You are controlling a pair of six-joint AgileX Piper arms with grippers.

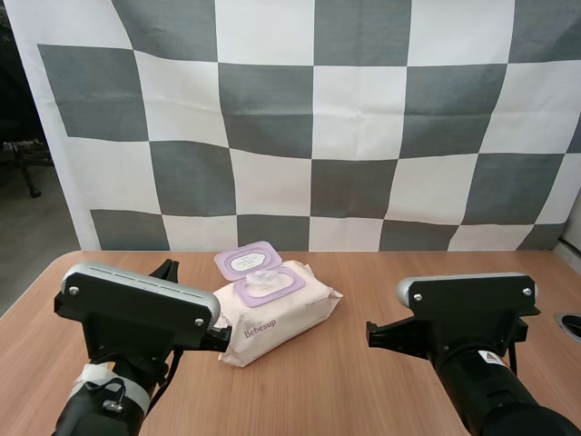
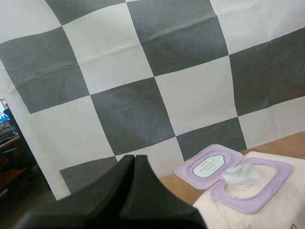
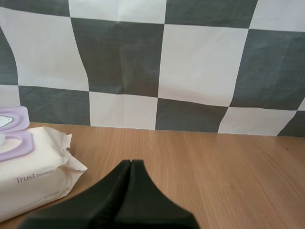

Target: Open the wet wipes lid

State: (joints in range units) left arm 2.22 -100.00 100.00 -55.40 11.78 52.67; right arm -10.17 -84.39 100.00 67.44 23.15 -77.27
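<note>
A pale pink pack of wet wipes point(image 1: 277, 318) lies on the wooden table point(image 1: 345, 391) between my two arms. Its purple lid point(image 1: 247, 261) is flipped up and back, and a white wipe point(image 1: 262, 281) pokes out of the purple-rimmed opening. In the left wrist view my left gripper point(image 2: 135, 160) is shut, its fingers pressed into one dark wedge, just short of the pack point(image 2: 267, 210) and the raised lid point(image 2: 208, 166). My right gripper point(image 3: 130, 164) is shut too, over bare wood to the right of the pack point(image 3: 33, 174).
A round dark hole point(image 1: 569, 325) sits in the table near its right edge. Bare wood stretches in front of and to the right of the pack.
</note>
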